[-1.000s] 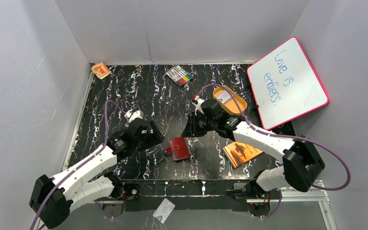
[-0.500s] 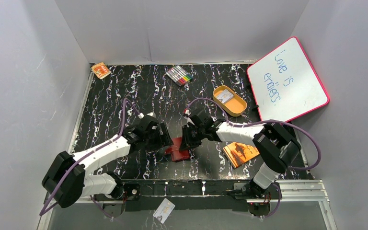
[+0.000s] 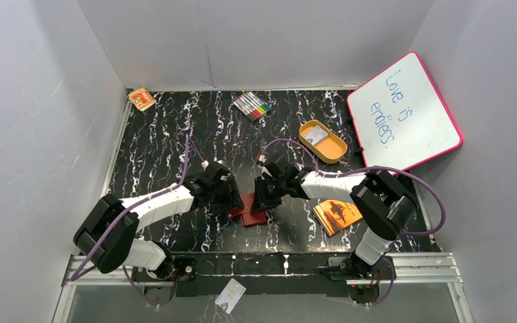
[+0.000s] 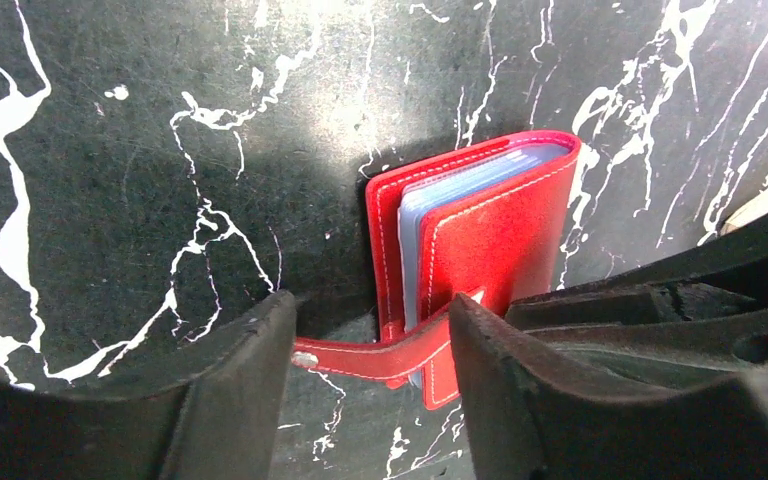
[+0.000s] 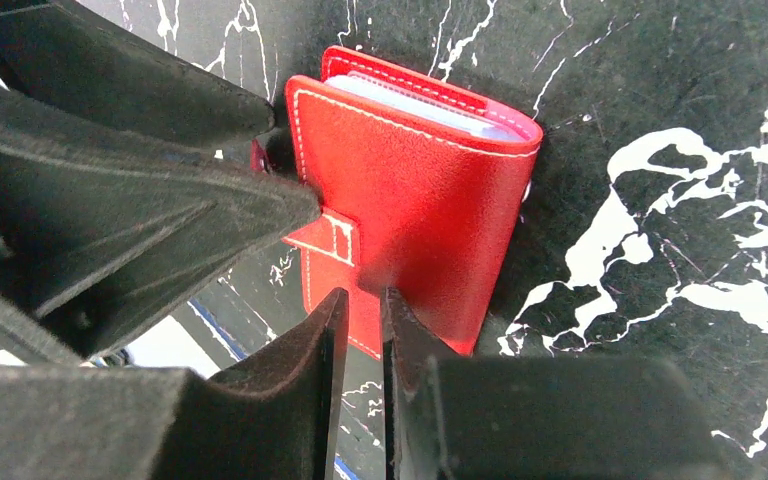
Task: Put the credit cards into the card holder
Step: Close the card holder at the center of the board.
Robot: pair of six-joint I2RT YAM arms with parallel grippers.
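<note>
Low at the centre of the top view, a dark-red leather-look folding wallet [image 3: 250, 214] was seen lying on the black marbled tabletop [image 3: 175, 128], clear plastic sleeves [image 4: 440, 190] tucked between its covers. Its snap tab [image 4: 380, 360] was straddled by the left gripper [image 4: 370, 332], jaws apart; the right gripper's fingertips were against its cover, jaws nearly together.

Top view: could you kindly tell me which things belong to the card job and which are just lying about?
Job: card holder; credit card in the tray; credit card beyond the table's near edge.

Lying about: orange tray; orange booklet; markers; whiteboard; small orange packet.
</note>
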